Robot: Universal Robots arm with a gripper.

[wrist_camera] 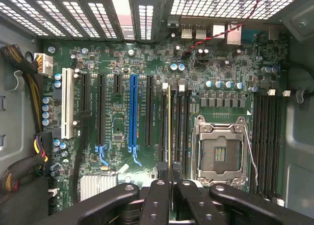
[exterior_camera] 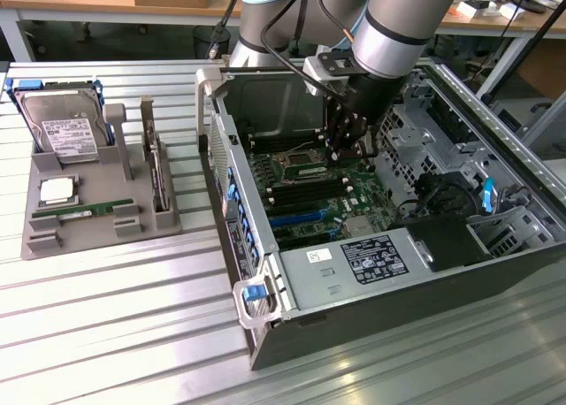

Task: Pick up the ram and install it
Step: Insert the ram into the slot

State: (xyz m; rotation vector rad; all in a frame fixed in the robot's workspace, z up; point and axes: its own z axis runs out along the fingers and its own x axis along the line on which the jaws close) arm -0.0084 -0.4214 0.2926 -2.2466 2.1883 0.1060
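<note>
My gripper point(exterior_camera: 340, 149) hangs inside the open computer case point(exterior_camera: 265, 246), low over the motherboard point(exterior_camera: 309, 193). In the wrist view its two black fingers point(wrist_camera: 159, 195) are shut on the ram point(wrist_camera: 170, 131), seen edge-on as a thin greenish strip. The ram lines up along one of the black memory slots point(wrist_camera: 179, 126) beside the empty processor socket point(wrist_camera: 221, 154). Whether it touches the slot I cannot tell. A second green stick with a white label point(exterior_camera: 84, 210) lies in the grey holder point(exterior_camera: 97, 233) at the exterior view's left.
The holder also carries a silver hard drive point(exterior_camera: 62, 126), a square silver processor chip point(exterior_camera: 56, 190) and an upright card point(exterior_camera: 157, 171). Case walls, a drive cage point(exterior_camera: 424, 131) and cables point(wrist_camera: 29, 102) surround the board. A blue expansion slot point(wrist_camera: 132, 112) lies nearby.
</note>
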